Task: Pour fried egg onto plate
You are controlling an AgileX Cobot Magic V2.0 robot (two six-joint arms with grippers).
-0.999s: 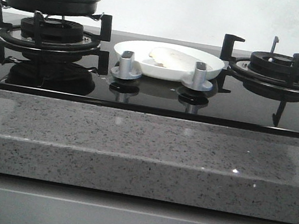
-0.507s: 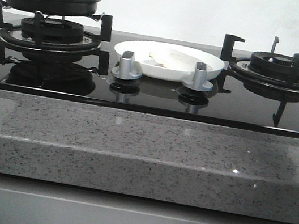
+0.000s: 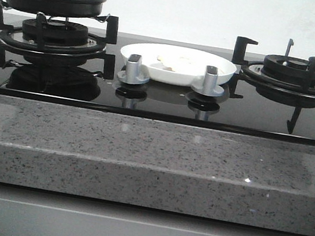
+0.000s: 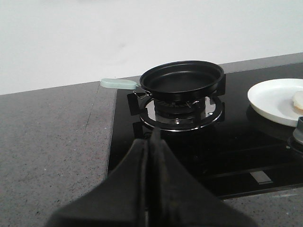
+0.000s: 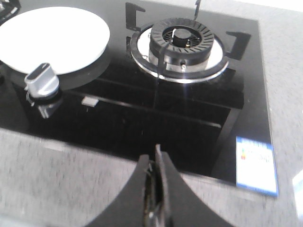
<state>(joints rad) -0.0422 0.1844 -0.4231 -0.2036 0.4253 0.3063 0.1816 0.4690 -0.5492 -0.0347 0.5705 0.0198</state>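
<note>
The white plate [image 3: 219,74] sits on the black glass hob between the two burners, behind two silver knobs. The pale fried egg [image 3: 176,60] lies flat in it, low behind the rim. In the left wrist view the plate [image 4: 272,97] is at the frame's edge, and a piece of the egg [image 4: 298,99] shows on it. The empty black frying pan [image 3: 51,0] rests on the left burner, its pale green handle [image 4: 118,83] pointing away from the plate. My left gripper [image 4: 154,136] is shut and empty, short of the pan. My right gripper [image 5: 157,152] is shut over the counter; there the plate [image 5: 52,35] looks blank white.
The right burner [image 3: 297,72] with its black pan supports stands bare. Silver knobs [image 3: 133,68] [image 3: 210,80] stick up in front of the plate. A speckled grey stone counter [image 3: 151,153] runs along the hob's front. A blue-and-white sticker [image 5: 255,163] marks the hob's near right corner.
The fried egg stood up above the plate's rim a second ago and has settled flat into the plate. The pan and plate have not moved.
</note>
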